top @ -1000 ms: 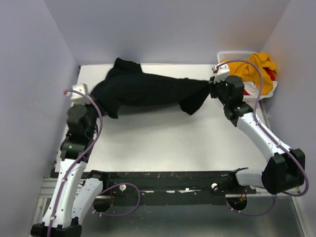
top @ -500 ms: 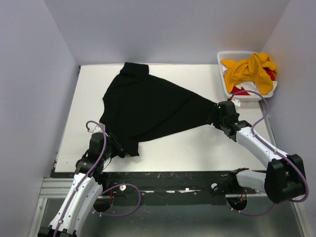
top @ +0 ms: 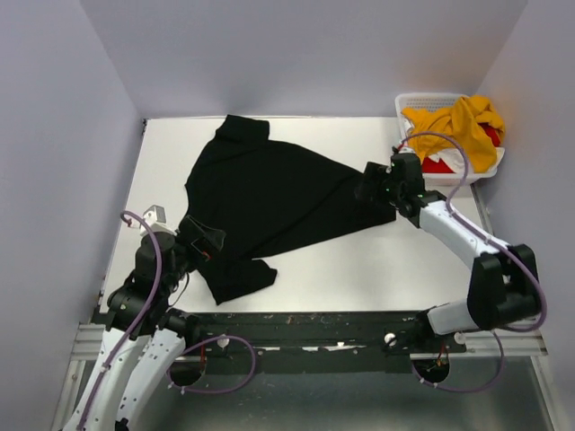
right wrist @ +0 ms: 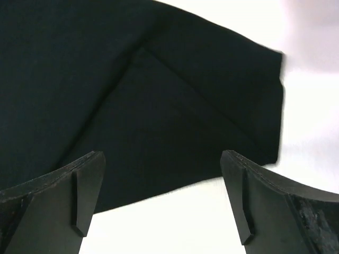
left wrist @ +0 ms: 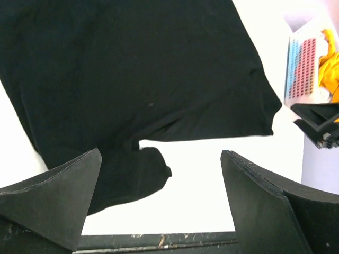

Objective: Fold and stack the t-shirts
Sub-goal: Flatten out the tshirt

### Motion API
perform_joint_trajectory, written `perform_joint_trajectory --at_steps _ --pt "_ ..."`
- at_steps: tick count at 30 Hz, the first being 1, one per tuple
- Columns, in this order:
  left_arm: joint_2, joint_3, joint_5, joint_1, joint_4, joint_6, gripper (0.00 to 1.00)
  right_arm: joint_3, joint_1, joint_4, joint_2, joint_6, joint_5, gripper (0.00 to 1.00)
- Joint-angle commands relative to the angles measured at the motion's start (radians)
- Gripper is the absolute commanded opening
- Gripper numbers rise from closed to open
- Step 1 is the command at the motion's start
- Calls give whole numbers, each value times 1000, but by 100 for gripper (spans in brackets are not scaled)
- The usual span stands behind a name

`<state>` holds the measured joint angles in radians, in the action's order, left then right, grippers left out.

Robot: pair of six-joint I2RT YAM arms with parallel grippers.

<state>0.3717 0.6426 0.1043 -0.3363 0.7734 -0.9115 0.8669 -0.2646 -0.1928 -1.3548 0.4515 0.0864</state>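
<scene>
The large black t-shirt (top: 269,202) lies spread on the white table (top: 395,260), its collar end toward the left and one sleeve (top: 238,278) near the front edge. My left gripper (top: 202,238) hovers open over the shirt's near left corner; in the left wrist view the sleeve (left wrist: 127,177) lies under the open left gripper (left wrist: 160,174), untouched. My right gripper (top: 373,187) stands open above the shirt's right corner, and the right wrist view shows the black cloth (right wrist: 159,106) below the empty right gripper (right wrist: 163,164). A mustard-yellow t-shirt (top: 460,126) and a red one (top: 438,166) lie heaped in the basket.
The white slatted basket (top: 409,103) stands at the back right corner, also seen in the left wrist view as a basket (left wrist: 304,66) beyond the shirt. A dark rail (top: 314,323) runs along the table's front edge. Grey walls close in on three sides.
Both grippers have opened and let go of the black t-shirt, which now rests flat on the table. The left arm drew it toward the front; the right gripper then moved back a little.
</scene>
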Motion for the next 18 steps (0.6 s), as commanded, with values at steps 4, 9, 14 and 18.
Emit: perform_joint_trajectory --at_steps 4,9,14,18 --pt "236 -27 -98 0 -278 113 99 312 3 31 -393 -270 -234 96" --pt "569 7 -243 34 -470 132 98 499 5 -40 -602 -331 -271 85" --pt "776 44 -247 69 -517 141 99 541 4 -16 -672 -376 -297 81" --pt "849 27 -246 100 -550 141 99 561 4 -16 -724 -387 -359 79"
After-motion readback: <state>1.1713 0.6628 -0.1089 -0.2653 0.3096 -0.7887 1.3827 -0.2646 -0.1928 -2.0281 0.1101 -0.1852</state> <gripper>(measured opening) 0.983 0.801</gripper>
